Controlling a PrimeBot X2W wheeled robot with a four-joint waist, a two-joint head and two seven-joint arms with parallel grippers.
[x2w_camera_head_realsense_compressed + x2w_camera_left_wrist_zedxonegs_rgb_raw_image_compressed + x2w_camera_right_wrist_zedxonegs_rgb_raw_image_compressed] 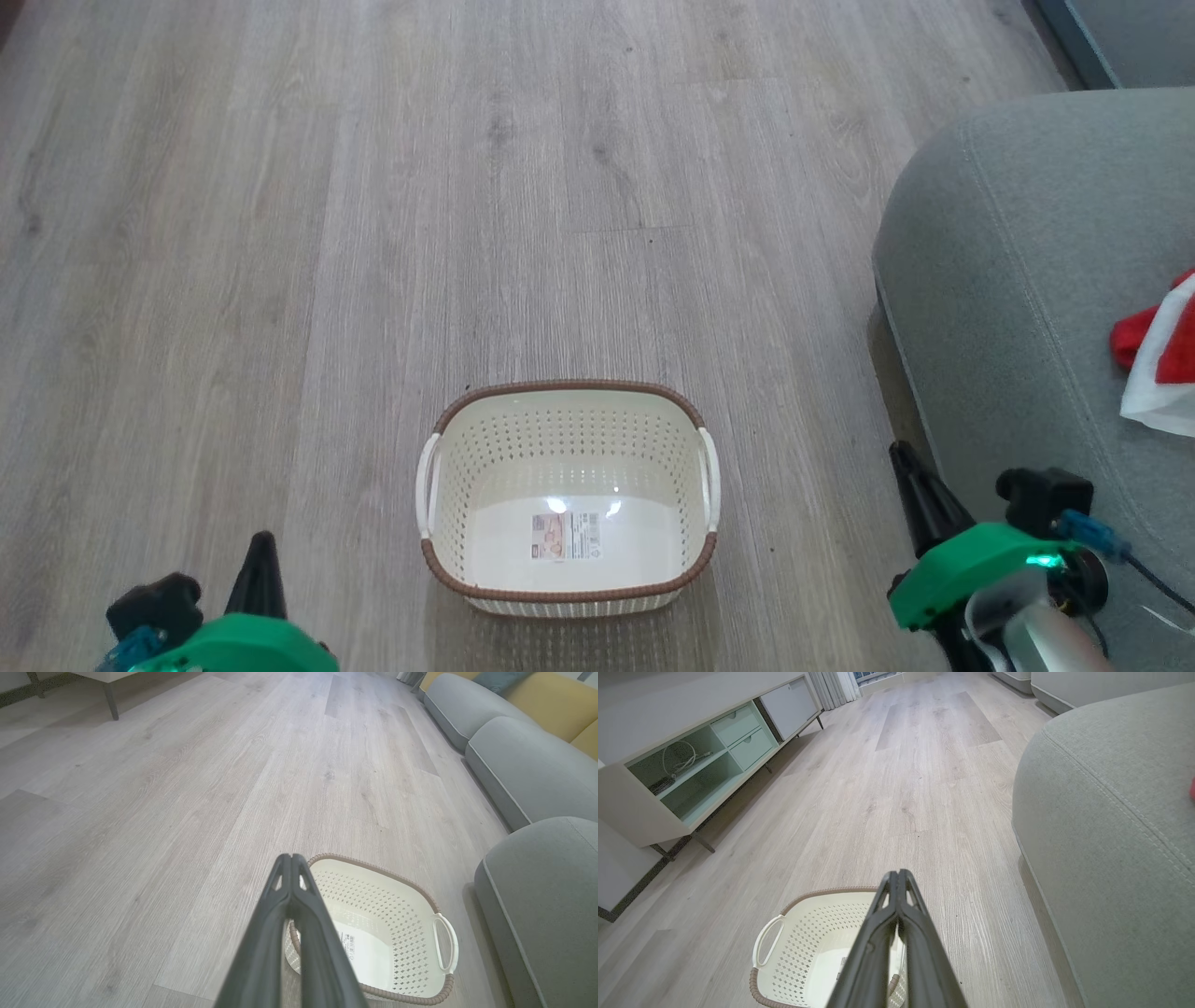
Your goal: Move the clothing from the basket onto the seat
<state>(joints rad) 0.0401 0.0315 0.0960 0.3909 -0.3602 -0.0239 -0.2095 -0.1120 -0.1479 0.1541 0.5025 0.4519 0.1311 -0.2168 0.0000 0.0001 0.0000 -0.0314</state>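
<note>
The cream basket [568, 439] with a brown rim stands on the wood floor, holding nothing but a label sticker [566, 536] on its bottom. Red and white clothing [1160, 359] lies on the grey-green seat [1008, 280] at the right edge of the head view. My left gripper [262, 541] sits shut at the lower left, left of the basket. My right gripper [901, 455] is shut at the lower right, between basket and seat. In the left wrist view the shut gripper [290, 857] points over the basket [397, 896]. In the right wrist view the shut gripper [896, 873] rises over the basket [803, 933] beside the seat [1111, 812].
Wood floor [373, 187] stretches ahead and to the left. A low white cabinet [691, 765] with open shelves runs along the left in the right wrist view. More grey sofa cushions [523, 765] line the right in the left wrist view.
</note>
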